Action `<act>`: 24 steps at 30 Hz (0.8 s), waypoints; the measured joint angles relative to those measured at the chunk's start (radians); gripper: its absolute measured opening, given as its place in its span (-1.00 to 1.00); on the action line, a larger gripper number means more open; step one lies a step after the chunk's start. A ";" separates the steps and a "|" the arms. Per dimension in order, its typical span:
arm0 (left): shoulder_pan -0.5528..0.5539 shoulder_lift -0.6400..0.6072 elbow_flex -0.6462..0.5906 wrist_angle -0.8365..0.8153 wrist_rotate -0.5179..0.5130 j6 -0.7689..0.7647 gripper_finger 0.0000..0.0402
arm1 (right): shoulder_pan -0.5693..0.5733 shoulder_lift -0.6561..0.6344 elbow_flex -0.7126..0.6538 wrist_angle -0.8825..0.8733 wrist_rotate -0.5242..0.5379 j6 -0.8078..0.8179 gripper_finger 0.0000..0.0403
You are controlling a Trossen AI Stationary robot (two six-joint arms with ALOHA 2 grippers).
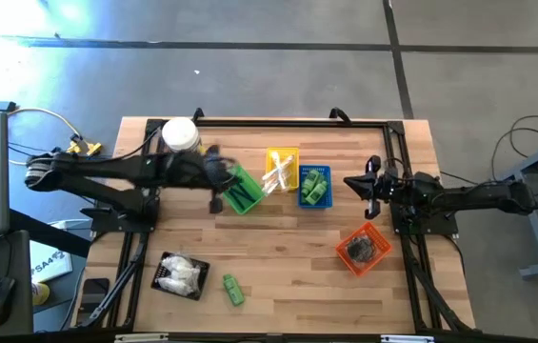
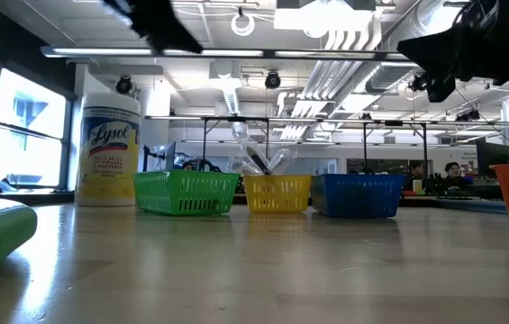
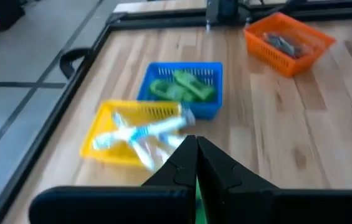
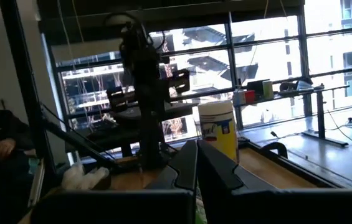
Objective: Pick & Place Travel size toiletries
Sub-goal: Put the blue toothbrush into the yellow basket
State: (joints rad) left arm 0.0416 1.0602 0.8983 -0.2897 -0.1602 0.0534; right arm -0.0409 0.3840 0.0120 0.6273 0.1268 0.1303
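Observation:
My left gripper (image 1: 217, 181) hangs above the table at the left edge of the green basket (image 1: 242, 191), which holds thin black pieces. Its fingers (image 3: 195, 152) are shut, with nothing showing between them. The yellow basket (image 3: 132, 130) holds clear toothbrush-like sticks, and the blue basket (image 3: 185, 87) holds small green bottles. Dark pieces lie in the orange basket (image 3: 285, 38). One green bottle (image 1: 233, 289) lies on its side on the table near the near edge. White wrapped packets sit in the black tray (image 1: 181, 276). My right gripper (image 1: 368, 186) waits raised, right of the blue basket, and is shut (image 4: 195, 158).
A big white jar with a yellow label (image 1: 181, 135) stands by the far edge, left of the baskets. The green, yellow and blue baskets stand in a row across the table's middle (image 2: 277, 192). The orange basket (image 1: 364, 250) sits toward the right. Bare wood lies between the row and the near edge.

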 joint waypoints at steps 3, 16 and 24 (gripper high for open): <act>0.068 0.125 0.158 -0.076 0.036 0.040 -0.99 | 0.010 0.000 0.000 -0.008 -0.005 -0.004 -0.99; 0.210 0.637 0.612 -0.332 0.273 0.593 -0.55 | 0.024 -0.004 -0.001 -0.034 -0.137 0.006 -0.99; 0.221 0.785 0.677 -0.351 0.305 0.947 -0.20 | 0.024 -0.004 -0.002 -0.048 -0.224 0.035 -0.99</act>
State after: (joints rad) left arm 0.2631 1.8455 1.5749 -0.6405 0.1445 1.0007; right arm -0.0172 0.3801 0.0105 0.5797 -0.0975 0.1650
